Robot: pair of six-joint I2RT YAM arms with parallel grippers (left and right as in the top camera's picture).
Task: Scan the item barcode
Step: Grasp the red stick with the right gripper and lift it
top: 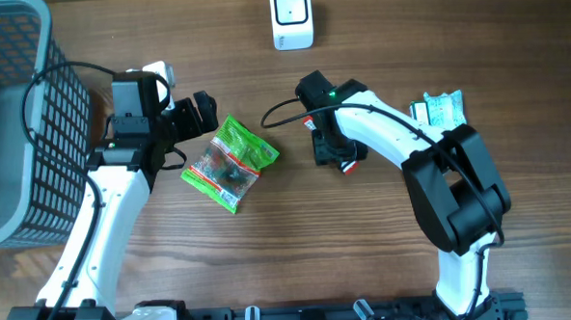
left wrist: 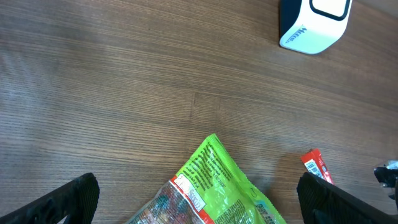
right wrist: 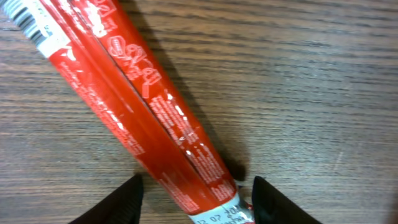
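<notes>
Red glossy packet (right wrist: 155, 118), barcode (right wrist: 28, 22) at one end, right jaws parted astride it, left jaws wide, empty

I count one mesh basket (top: 14, 124), one white scanner (top: 291, 17), one green snack bag (top: 230, 162), one red stick pack (right wrist: 137, 106), and what looks like one pale packet (top: 440, 108).

grey mesh basket (top: 62, 121) far left; green plastic pouch (top: 230, 164) centre; red stick pack (right wrist: 143, 106) right of it; white box scanner (top: 292, 17) behind.
</notes>
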